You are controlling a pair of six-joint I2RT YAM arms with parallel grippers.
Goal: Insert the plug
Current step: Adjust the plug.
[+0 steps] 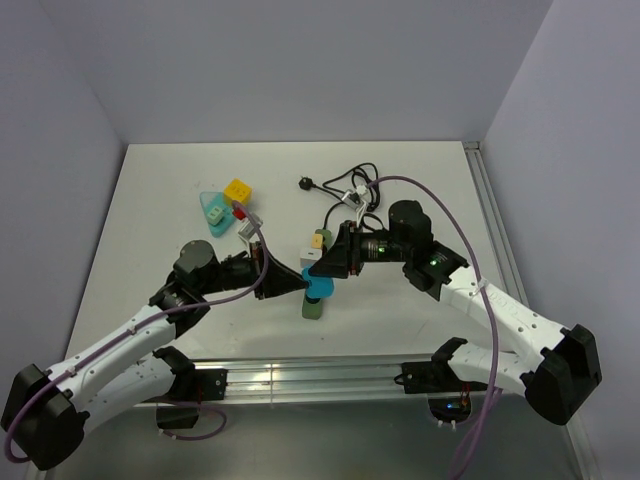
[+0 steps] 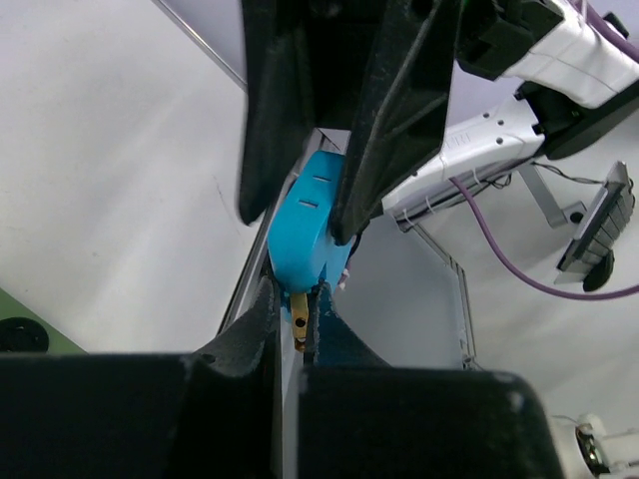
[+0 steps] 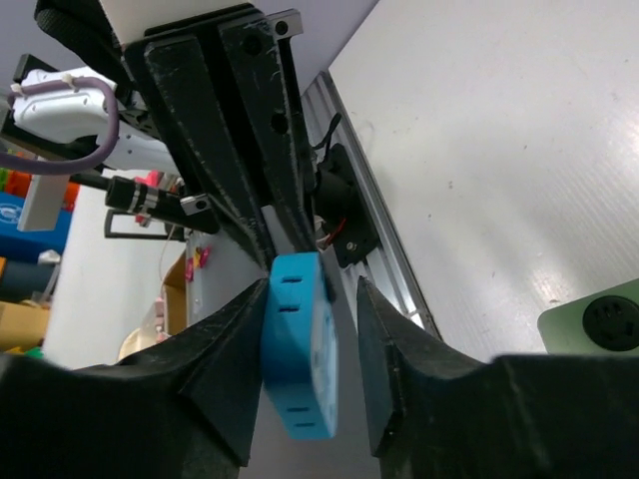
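Above the middle of the table hangs a blue plug (image 1: 320, 286), caught between my two grippers. My left gripper (image 1: 300, 281) is shut on its brass prong (image 2: 300, 307), which shows between the black fingers in the left wrist view, where the blue plug body (image 2: 305, 225) rises just beyond my left gripper (image 2: 296, 299). My right gripper (image 3: 312, 289) stands open around the plug body (image 3: 300, 344): one finger touches it and a gap shows beside the other finger (image 3: 384, 344). A green socket block (image 1: 313, 307) lies on the table just below.
A teal triangular adapter (image 1: 213, 212) and a yellow cube (image 1: 238, 191) lie at the back left. A black cable with a round plug (image 1: 345, 185) is coiled at the back centre. A small white and beige adapter (image 1: 316, 243) sits behind the grippers. The green block's round socket (image 3: 609, 321) faces up.
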